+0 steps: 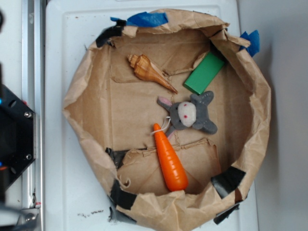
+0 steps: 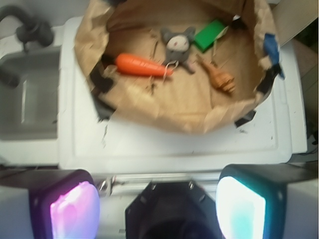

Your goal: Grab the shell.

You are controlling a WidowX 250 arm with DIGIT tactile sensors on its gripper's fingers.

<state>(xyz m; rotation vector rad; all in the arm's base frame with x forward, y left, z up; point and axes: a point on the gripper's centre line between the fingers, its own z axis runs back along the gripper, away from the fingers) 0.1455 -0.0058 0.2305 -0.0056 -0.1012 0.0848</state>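
The shell is tan-brown and ribbed, lying in the upper left of a brown paper-lined bin with its thin point aimed at the bin's middle. In the wrist view the shell lies at the right side of the bin. My gripper hangs well back from the bin, outside its near rim, short of the white surface. Its two lit pads stand wide apart with nothing between them, so it is open. The exterior view shows only the black robot base at the left edge.
An orange carrot, a grey plush mouse and a green block share the bin with the shell. The bin's crumpled paper walls stand up all round, patched with black and blue tape. A grey sink lies to the left in the wrist view.
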